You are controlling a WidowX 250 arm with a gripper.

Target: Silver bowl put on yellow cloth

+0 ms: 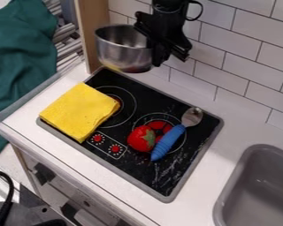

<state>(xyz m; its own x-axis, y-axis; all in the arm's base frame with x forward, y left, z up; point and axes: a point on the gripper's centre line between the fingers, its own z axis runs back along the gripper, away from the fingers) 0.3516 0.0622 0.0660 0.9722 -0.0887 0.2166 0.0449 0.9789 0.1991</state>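
- The jaws of the gripper (167,54) look clamped on the right-side rim of the silver bowl, though the dark fingers merge with the dark wrist there, so the exact pinch is hard to make out.
- The silver bowl (123,50) is in the air above the far left corner of the cooktop (141,172), its open mouth up and a little tilted; it is apart from the yellow cloth.
- The black arm (170,11) comes down from the top edge of the view, beyond the cooktop's far edge.
- The yellow cloth (79,110), folded into a thick pad, lies on the left part of the cooktop, partly over a ring marking.
- The red toy tomato (141,138), with its green leafy top, sits near the middle of the cooktop.
- The spoon lies just beside the tomato, on the cooktop's right half, its blue handle (167,142) toward the near edge and its metal end (192,116) toward the far right corner.
- The white counter (232,132) surrounds the cooktop.
- The grey sink (225,196) is set in to the right of the cooktop.
- The white tiled wall (244,57) stands behind the cooktop, and a wooden post (90,35) rises by its far left corner.
- Green fabric (20,62) hangs left of the cooktop.
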